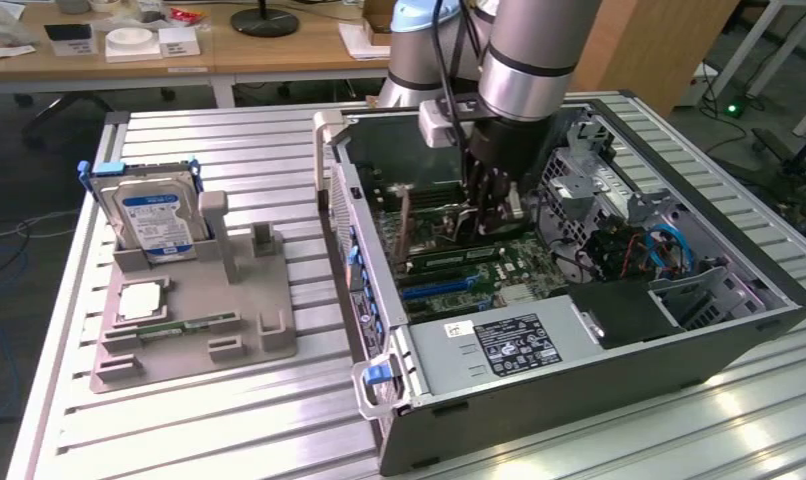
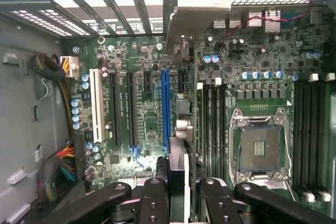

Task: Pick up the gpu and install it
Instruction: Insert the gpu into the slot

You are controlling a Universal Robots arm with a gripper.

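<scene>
My gripper (image 1: 490, 205) reaches down into the open computer case (image 1: 723, 330), over the motherboard. It is shut on the gpu (image 1: 467, 222), a thin dark card held on edge. In the wrist view the gpu (image 2: 179, 163) runs edge-on from between the black fingers (image 2: 155, 195) to its pale metal end bracket (image 2: 197, 14) by the case's rear slot openings. The card hangs just above the expansion slots, beside the long blue slot (image 2: 165, 106). I cannot tell whether its edge touches a slot.
Outside the case, a grey fixture (image 1: 196, 310) holds a silver hard drive with a blue label (image 1: 156, 215), a processor (image 1: 139, 300) and a green memory stick (image 1: 176, 325). Inside are the power supply (image 1: 510, 345), the processor socket (image 2: 260, 148) and memory slots (image 2: 212, 124).
</scene>
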